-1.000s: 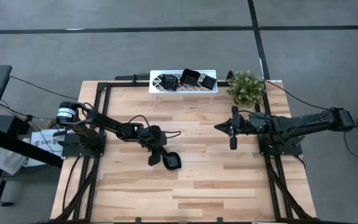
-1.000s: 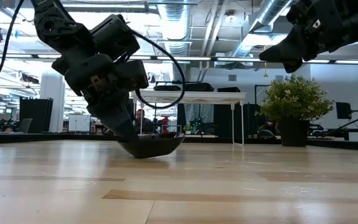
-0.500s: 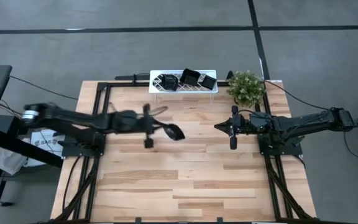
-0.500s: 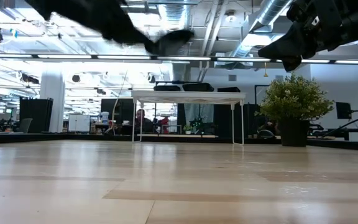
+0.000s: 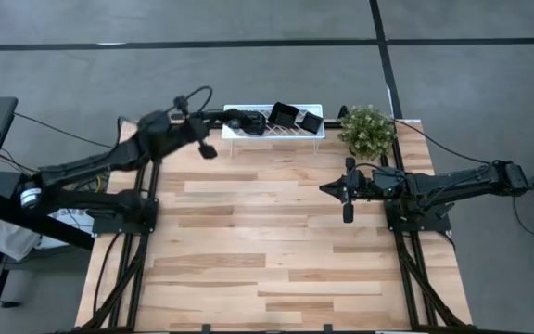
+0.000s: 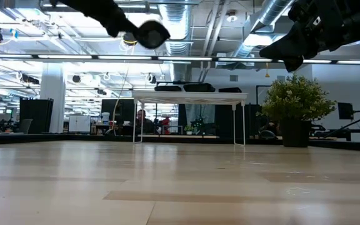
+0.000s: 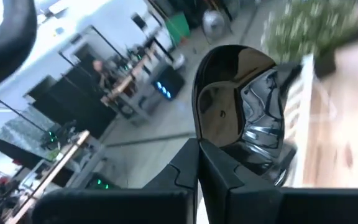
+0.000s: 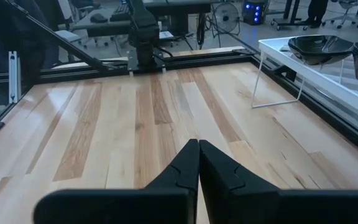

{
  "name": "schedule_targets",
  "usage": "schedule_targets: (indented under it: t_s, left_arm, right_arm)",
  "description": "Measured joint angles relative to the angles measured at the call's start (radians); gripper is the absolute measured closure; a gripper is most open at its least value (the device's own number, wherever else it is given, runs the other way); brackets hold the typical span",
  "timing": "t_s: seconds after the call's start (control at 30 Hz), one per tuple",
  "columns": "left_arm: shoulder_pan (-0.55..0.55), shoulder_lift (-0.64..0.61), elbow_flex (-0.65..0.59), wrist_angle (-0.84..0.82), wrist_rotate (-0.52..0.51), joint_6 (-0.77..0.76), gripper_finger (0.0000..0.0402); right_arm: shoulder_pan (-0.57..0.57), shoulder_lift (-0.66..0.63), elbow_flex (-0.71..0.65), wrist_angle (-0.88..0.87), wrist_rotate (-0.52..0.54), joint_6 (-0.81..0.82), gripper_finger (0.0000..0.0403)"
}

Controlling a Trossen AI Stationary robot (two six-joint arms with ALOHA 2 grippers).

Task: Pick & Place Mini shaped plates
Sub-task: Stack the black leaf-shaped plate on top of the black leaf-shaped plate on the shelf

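From above, your left tool (image 5: pixel 213 136) hangs near the tabletop's (image 5: pixel 276 241) far left corner, just beside the white lattice rack (image 5: pixel 273 133) already holding glossy black mini plates (image 5: pixel 285 116). The right tool (image 5: pixel 346 197) waits clamped shut and empty near the right edge, beside a potted green plant (image 5: pixel 367 130).

At table height, a rounded black dish (image 6: pixel 151 34) rides high.

The left wrist shows the fingers (image 7: pixel 219 171) pinching that dish's (image 7: pixel 241 99) rim, probably for racking.

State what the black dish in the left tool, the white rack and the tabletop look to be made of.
Small rounded black dish: glossy, mirror-like reflections, likely glazed ceramic or hard plastic. White lattice rack: thin painted wire legs and grid, probably coated metal. Light plank tabletop: visible grain and seams, sealed wood with a soft sheen.
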Motion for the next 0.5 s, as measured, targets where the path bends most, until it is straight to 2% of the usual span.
schedule_targets:
  t_s: [0.2,0.37,0.5]
  left_arm:
    - [0.15,0.166,0.187,-0.187,0.185,0.167,0.0394]
    - [0.199,0.302,0.34,-0.294,0.296,0.321,0.0394]
    - [0.226,0.382,0.414,-0.356,0.374,0.366,0.0393]
  right_arm:
    - [0.0,0.0,0.0,0.0,0.002,0.0,0.0397]
    - [0.0,0.0,0.0,0.0,0.003,0.0,0.0397]
    - [-0.001,0.0,0.0,0.0,0.003,-0.004,0.0397]
